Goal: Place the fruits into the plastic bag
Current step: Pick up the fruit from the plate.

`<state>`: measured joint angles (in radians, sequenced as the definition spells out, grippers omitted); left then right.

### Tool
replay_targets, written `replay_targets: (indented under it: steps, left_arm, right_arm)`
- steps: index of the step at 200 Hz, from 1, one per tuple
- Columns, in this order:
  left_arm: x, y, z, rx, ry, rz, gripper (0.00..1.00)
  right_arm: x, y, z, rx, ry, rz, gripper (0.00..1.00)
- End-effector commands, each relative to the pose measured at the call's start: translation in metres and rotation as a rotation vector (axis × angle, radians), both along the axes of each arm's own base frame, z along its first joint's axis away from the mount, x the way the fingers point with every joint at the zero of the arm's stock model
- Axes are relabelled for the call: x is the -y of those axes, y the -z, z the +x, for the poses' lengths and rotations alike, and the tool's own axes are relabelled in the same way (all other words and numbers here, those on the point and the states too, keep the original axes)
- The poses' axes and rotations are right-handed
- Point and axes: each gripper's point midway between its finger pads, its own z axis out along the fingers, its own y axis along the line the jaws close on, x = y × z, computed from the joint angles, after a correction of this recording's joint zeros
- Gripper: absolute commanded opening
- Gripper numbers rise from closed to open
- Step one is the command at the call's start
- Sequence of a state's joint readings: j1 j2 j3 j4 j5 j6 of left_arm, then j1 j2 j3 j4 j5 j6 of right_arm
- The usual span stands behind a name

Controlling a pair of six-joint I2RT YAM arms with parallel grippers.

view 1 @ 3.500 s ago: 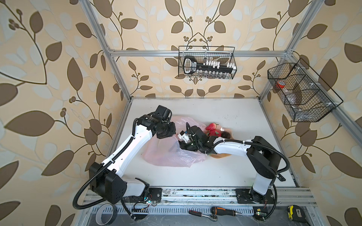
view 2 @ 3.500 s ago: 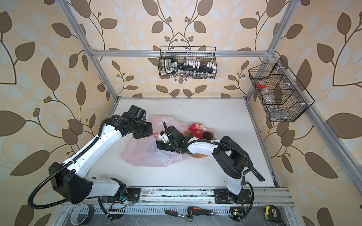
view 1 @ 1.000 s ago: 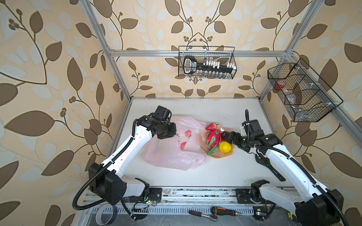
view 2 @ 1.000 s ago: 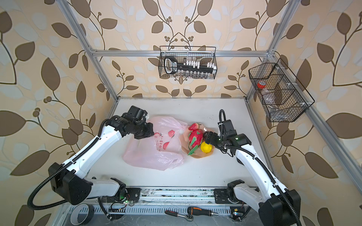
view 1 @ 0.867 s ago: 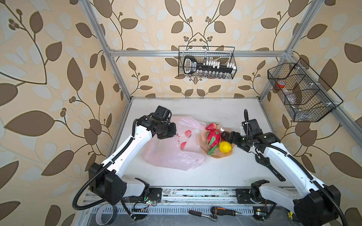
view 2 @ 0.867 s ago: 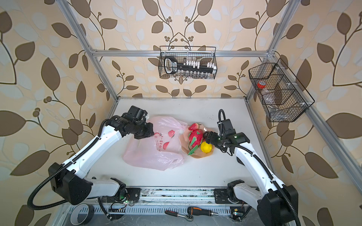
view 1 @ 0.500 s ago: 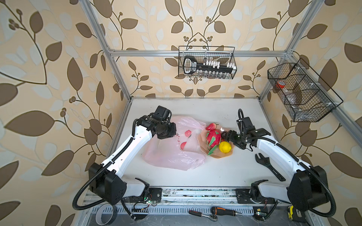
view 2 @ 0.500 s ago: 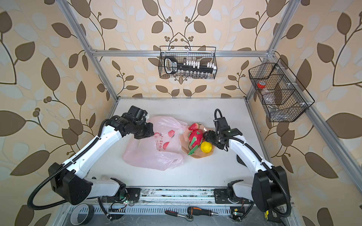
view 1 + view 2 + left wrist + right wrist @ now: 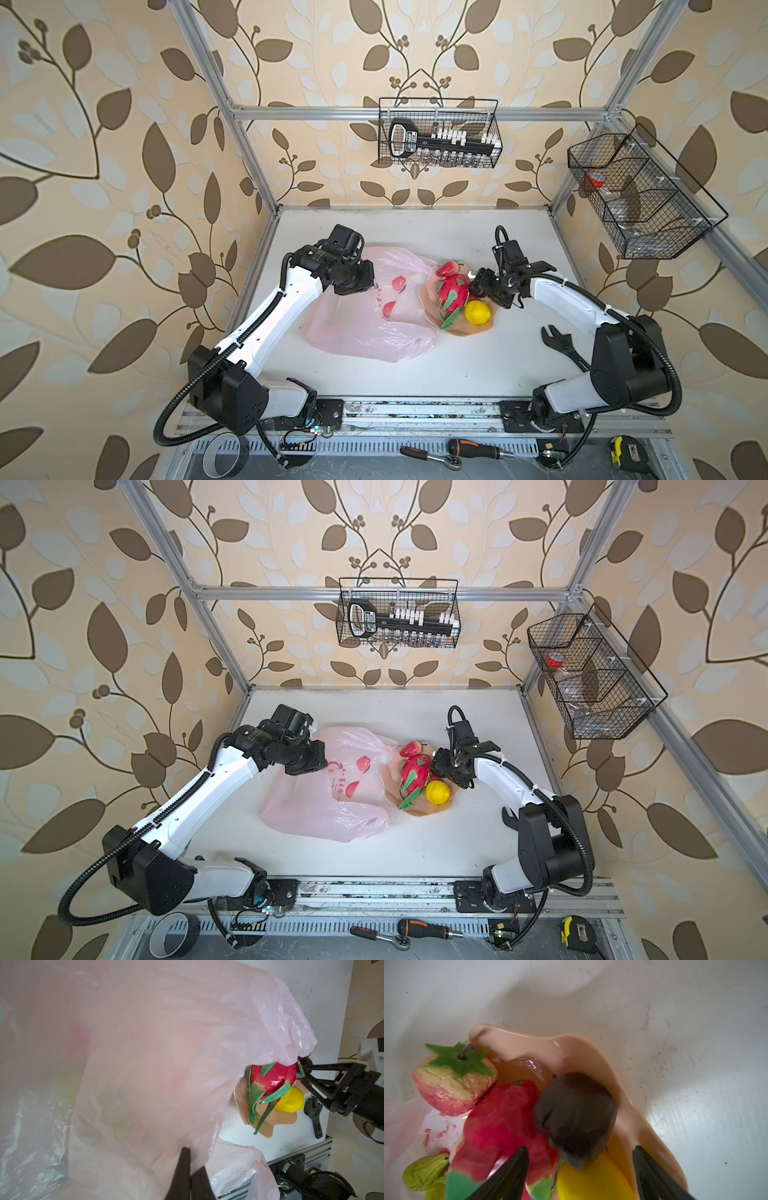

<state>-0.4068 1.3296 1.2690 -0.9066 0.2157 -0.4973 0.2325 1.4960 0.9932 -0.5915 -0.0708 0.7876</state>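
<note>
- By my reckoning I am working somewhere past the start. Four fruits are sitting on the plate (image 9: 467,330), not yet moved: a strawberry (image 9: 448,269), a dragon fruit (image 9: 453,291), a lemon (image 9: 478,312) and a dark brown fruit (image 9: 575,1115).
- The plastic bag (image 9: 361,332) is lying on the surface (image 9: 457,374) right against the plate, with its mouth facing the plate.
- A green pear (image 9: 425,1171) is lying at the bag's mouth, just beside the plate. Pale green blurs are showing through the film in the left wrist view, so I am judging that some fruit is bagged. How many, I cannot tell.
- My left jaws are pressed together, pinching the bag's film and holding the mouth lifted toward the plate.
- My right jaws are spread, hanging just over the plate on either side of the dark brown fruit and gripping nothing.
- What is remaining is carrying those four fruits off the plate and into the bag.
</note>
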Motion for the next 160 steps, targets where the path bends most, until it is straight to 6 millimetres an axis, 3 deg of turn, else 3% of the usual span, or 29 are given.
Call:
replay_targets:
  steps: [1,115,160]
  left_arm:
    - [0.005,-0.004,-0.002,0.018,0.034,-0.021,0.0]
    - [0.011,-0.001,0.004,0.008,0.042,-0.029,0.0]
    - [0.011,-0.002,0.005,0.01,0.044,-0.028,0.0]
  right_arm:
    - [0.003,-0.004,0.013,0.013,0.026,-0.016,0.81]
    - [0.006,0.022,0.02,-0.064,0.028,-0.081,0.83]
    - [0.005,0.021,0.02,-0.056,0.026,-0.089,0.75]
